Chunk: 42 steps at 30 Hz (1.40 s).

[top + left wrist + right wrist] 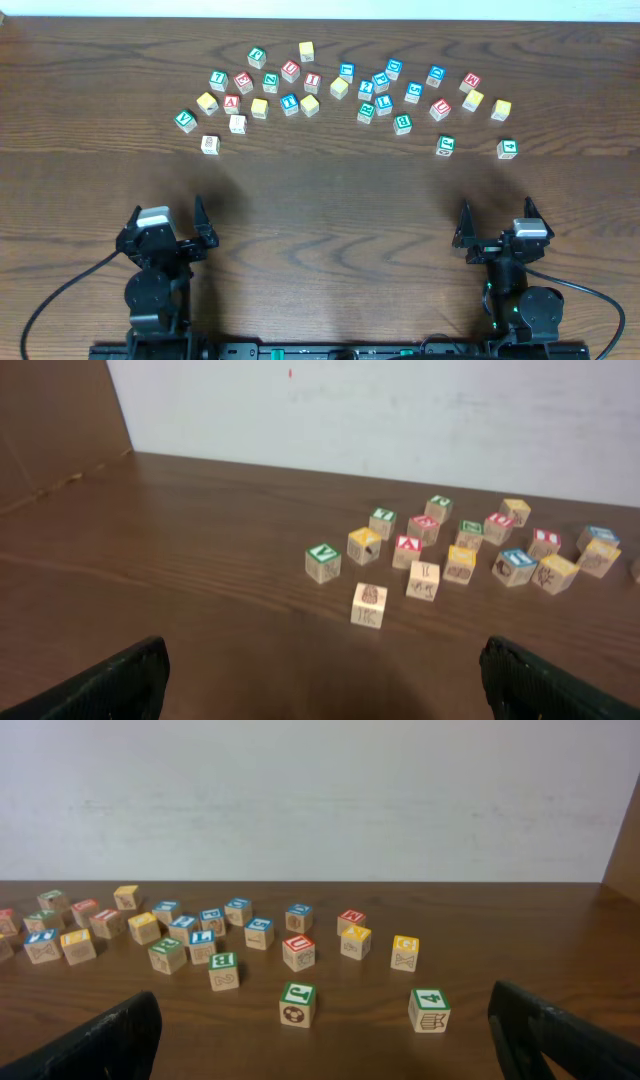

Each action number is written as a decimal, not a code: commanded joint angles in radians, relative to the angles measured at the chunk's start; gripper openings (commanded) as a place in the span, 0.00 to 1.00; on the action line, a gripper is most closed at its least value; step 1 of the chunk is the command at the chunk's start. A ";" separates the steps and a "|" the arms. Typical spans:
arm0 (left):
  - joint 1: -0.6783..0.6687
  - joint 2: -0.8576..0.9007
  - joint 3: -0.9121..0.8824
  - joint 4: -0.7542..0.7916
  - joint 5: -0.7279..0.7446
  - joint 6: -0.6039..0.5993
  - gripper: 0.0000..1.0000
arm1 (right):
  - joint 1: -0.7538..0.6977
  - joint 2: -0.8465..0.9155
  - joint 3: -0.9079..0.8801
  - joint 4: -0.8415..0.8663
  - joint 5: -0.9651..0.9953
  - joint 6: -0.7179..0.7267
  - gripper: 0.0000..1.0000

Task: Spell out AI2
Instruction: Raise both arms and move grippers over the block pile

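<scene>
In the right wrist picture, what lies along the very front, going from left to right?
Dark finger → green block → green 4 block → other finger.

**Cropped, unreadable items**
Letters on most blocks [340, 88] are too small overhead; frame edges crop left claw [320, 650] and right claw [322, 1002] fingers.

The dark wood-grain table [330, 210] carries scattered letter blocks [340, 88] in one loose band. Reference: green "4" block [508, 148]. A second green block [446, 146] sits near its left; the remainder lie beyond, mostly leftward.
</scene>
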 commanded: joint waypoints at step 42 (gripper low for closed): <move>0.006 0.614 0.695 -0.312 0.078 0.006 0.97 | -0.003 0.625 0.616 -0.126 -0.133 -0.031 0.99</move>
